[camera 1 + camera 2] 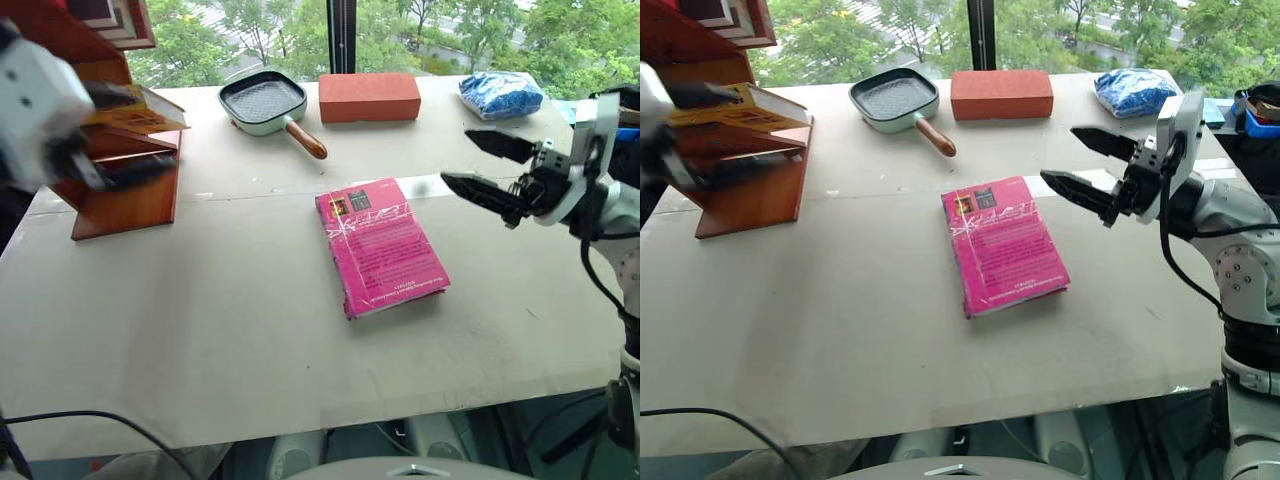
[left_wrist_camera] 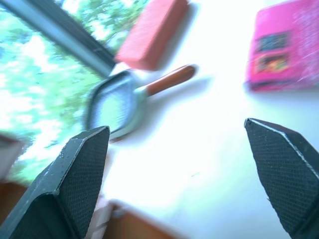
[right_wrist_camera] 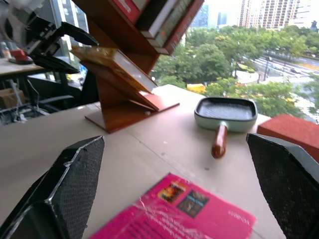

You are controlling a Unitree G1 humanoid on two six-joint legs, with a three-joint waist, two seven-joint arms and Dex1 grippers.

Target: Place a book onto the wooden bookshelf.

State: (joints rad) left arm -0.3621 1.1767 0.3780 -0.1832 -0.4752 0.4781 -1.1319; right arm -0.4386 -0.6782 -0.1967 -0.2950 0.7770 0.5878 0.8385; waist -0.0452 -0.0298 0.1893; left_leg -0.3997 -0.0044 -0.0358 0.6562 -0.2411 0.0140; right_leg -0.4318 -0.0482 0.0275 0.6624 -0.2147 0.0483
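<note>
Right wrist view: book (image 3: 117, 60) overhangs bookshelf (image 3: 130, 107).

At the upper left of the head view stands the reddish-brown wooden bookshelf (image 1: 125, 205), with the yellow-orange book (image 1: 140, 112) lying on one of its slanted boards, dark text on its cover. At the centre lies a magenta-pink book (image 1: 381, 246) under glossy wrap, with small dark pictures at its far end and pale lines of text. Along the top sit a mint-green grill pan (image 1: 263, 101) with a dark ridged inside and a brown wooden handle, a red brick-like block (image 1: 369, 97), and a blue-and-white speckled bag (image 1: 501, 94). The table (image 1: 220, 330) is pale beige. Both grippers have black fingers with a fine textured grid on the pads (image 3: 70, 196).
</note>
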